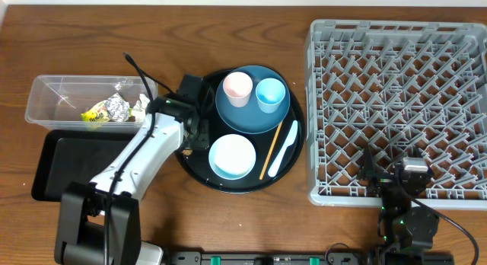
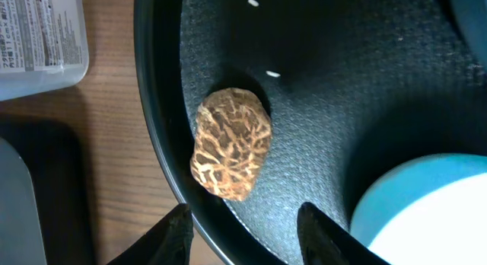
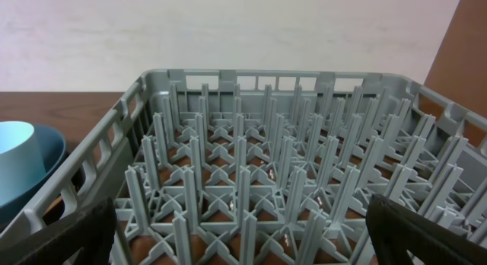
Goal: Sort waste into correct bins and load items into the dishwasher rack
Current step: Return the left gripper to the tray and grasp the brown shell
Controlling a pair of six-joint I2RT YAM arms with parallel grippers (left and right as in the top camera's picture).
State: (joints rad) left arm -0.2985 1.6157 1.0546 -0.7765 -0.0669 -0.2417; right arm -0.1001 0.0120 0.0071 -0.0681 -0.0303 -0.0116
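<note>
- Dishwasher rack point(image 1: 396, 105): grey peg crate on the right of the table, nothing loaded. All slots are free, and the walls are tall, so items have to go in from above.
- Round black tray point(image 1: 199, 174): sits between the bins and the rack and carries all the dishes. Its raised rim blocks any sideways slide-out.
- Shallow black tray point(image 1: 53, 166): bin at the left edge, partly under the left arm. No waste shows in it.
- Clear tub point(image 1: 46, 97): bin just behind the black one. It holds the foil ball point(image 1: 116, 106), the yellow-green wrapper point(image 1: 95, 114) and the white paper point(image 1: 141, 105) at its right end, with room left of them.
- Blue plate point(image 1: 253, 120): on the round tray with the pink cup point(image 1: 237, 87) and light blue cup point(image 1: 270, 94) standing on it, so the cups likely come off first.
- White bowl point(image 1: 231, 157): upright, in front of the plate.
- Left gripper point(image 2: 247, 227): jaws open and holding nothing. One finger is outside the tray rim and one inside.
- Right gripper point(image 3: 243, 238): jaws spread wide and holding nothing, parked at the rack's near wall.
- White spoon point(image 1: 285, 149) and chopstick point(image 1: 271, 149): flat and side by side, right of the bowl.
- Brown lump point(image 2: 230, 143): on the tray floor hard against the rim, just ahead of the left fingers and untouched. It looks like the next pick. The rim crowds one side, so finger room is tight.
- Rice grains point(image 2: 272, 73): two loose grains beside the lump.
</note>
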